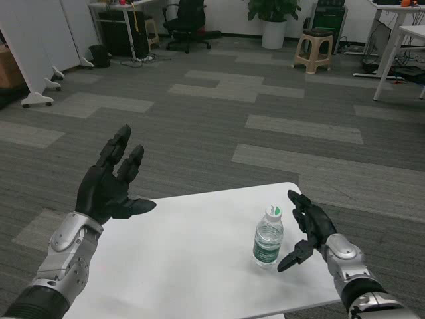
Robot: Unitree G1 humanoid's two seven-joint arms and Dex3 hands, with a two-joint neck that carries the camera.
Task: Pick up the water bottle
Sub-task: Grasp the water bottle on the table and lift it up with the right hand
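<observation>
Grey patchwork carpet, white table [186,252], upright water bottle [268,236], right hand [307,229] spread beside it, left hand [109,183] raised, spread

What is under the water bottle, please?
The water bottle stands upright on the white table. Only the tabletop shows around its base; the spot directly underneath is covered.

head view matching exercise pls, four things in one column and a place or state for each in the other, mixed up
Things:
1. water bottle
2. left hand
3. right hand
4. potted plant

Places or states:
A. on the floor at the far wall
B. open, low beside the bottle, not touching it
C. upright on the white table
D. open, raised over the table's left edge

Pairs: 1-C, 2-D, 3-B, 4-A
</observation>
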